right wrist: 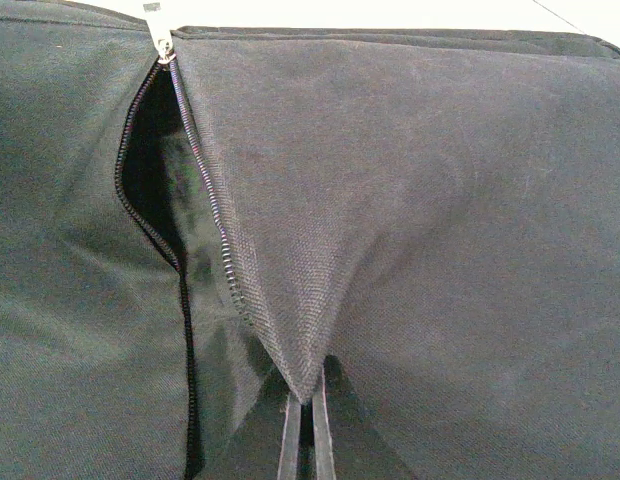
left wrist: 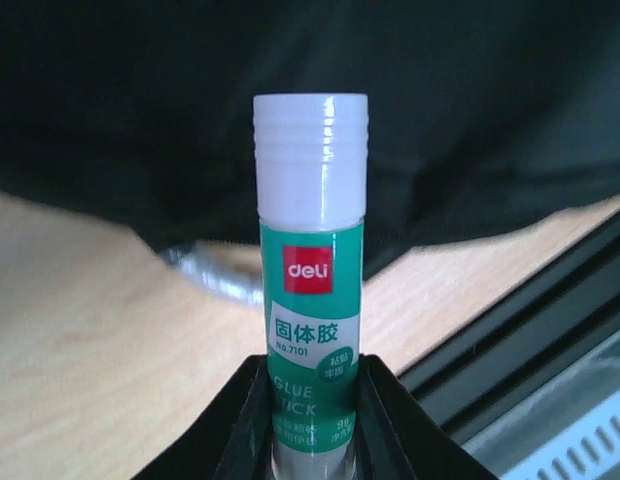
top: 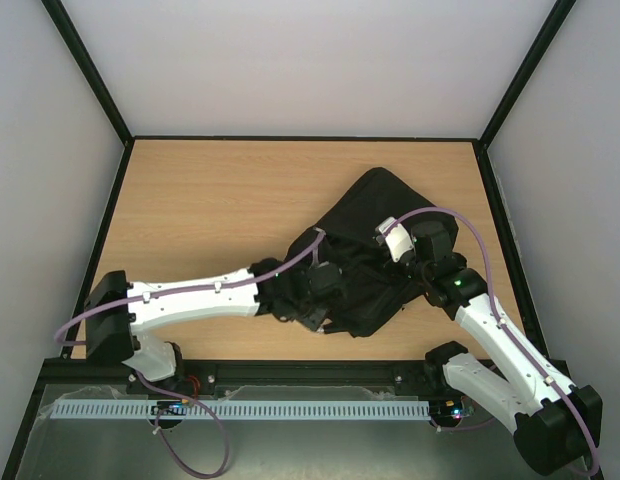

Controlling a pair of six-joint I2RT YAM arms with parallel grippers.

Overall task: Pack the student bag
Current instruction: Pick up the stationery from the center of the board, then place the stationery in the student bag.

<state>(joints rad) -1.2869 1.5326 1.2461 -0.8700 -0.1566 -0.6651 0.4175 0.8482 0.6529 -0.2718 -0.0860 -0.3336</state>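
Table (top: 210, 200) carries student bag (top: 375, 250), crumpled, right of centre | top view hides both grips | right wrist view: right gripper (right wrist: 308, 405) clenched on bag fabric beside its open zip (right wrist: 150, 180) | left wrist view: left gripper (left wrist: 312, 405) grasping upright glue stick (left wrist: 310, 250) before bag.

Materials as I read them from my console. The student bag (right wrist: 440, 250): matt black woven cloth with a coarse, visible weave; its zip (right wrist: 215, 220) has fine dark teeth. The glue stick (left wrist: 310, 300): smooth glossy plastic, a green printed label, a ribbed white cap (left wrist: 310, 150). The left hand (left wrist: 312, 380): matt black fingers (left wrist: 400, 430). The surface (top: 220, 200): smooth pale wood grain with low sheen.
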